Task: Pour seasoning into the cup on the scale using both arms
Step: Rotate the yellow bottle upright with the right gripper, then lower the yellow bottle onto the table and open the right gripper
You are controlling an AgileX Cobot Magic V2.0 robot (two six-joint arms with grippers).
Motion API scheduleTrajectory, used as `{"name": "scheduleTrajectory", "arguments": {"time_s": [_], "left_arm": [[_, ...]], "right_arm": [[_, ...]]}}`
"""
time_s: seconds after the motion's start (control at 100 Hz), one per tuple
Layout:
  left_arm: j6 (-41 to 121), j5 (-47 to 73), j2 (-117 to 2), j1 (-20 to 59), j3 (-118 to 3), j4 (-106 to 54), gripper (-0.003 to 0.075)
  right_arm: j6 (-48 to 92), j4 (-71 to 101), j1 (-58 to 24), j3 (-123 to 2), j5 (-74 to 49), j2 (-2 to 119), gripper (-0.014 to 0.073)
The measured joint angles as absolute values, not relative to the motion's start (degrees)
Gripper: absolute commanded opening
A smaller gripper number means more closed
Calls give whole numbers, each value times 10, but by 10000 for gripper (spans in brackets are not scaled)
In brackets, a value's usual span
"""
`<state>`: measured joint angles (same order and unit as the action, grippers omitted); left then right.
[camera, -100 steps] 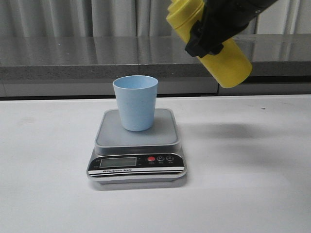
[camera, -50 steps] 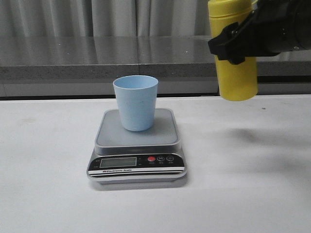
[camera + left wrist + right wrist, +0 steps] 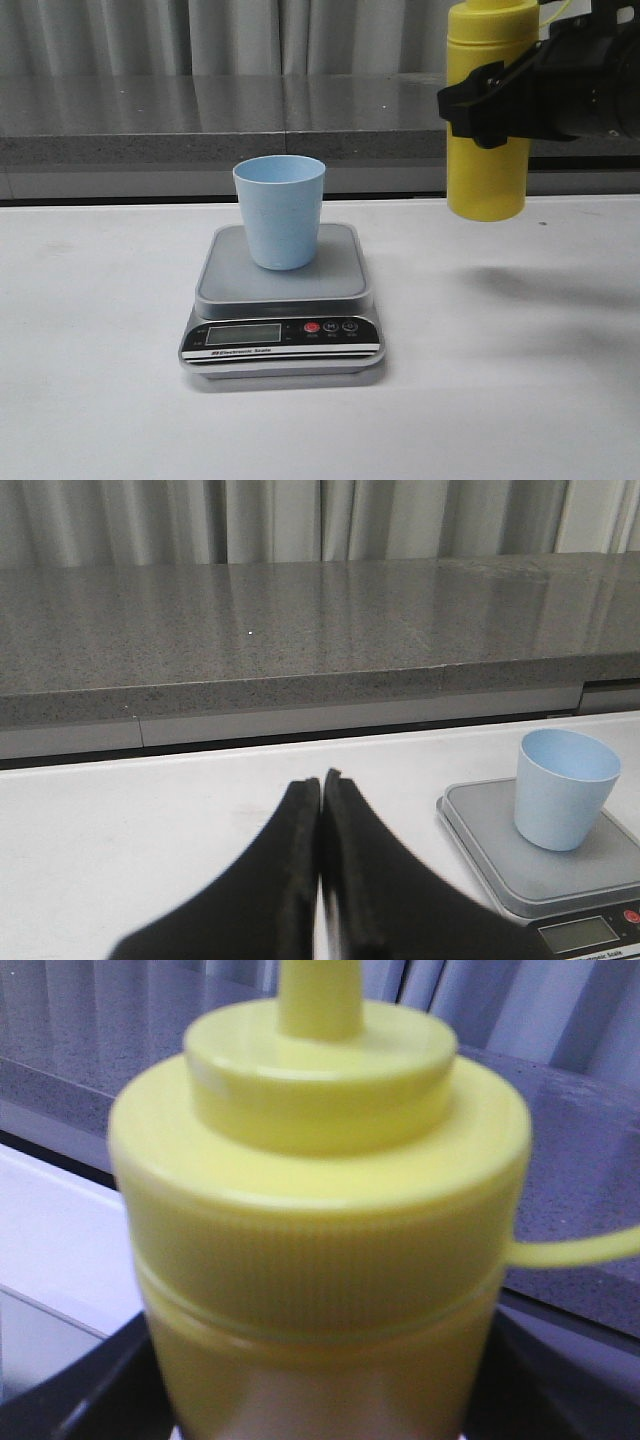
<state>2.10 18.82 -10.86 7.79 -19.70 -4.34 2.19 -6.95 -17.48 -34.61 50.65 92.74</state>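
White counter (image 3: 90,380) under me, grey ledge (image 3: 150,125) and curtains behind. On it sits the scale (image 3: 282,300), the blue cup (image 3: 280,212) upright on its platform. My right gripper (image 3: 500,100) is clamped around the seasoning bottle (image 3: 487,170) — upright, in the air, off to the cup's right. My left gripper (image 3: 321,810) hovers empty, fingers pressed together.
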Motion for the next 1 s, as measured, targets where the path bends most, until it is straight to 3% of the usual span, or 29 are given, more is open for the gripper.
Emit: {"name": "scheduleTrajectory", "arguments": {"time_s": [0.84, 1.0], "left_arm": [[21, 188, -109, 72, -197, -43, -20], [21, 188, -109, 72, -197, -43, -20]], "right_arm": [[-36, -76, -175, -346, 579, 1060, 252], [-36, -79, -175, -343, 582, 1060, 338]]}}
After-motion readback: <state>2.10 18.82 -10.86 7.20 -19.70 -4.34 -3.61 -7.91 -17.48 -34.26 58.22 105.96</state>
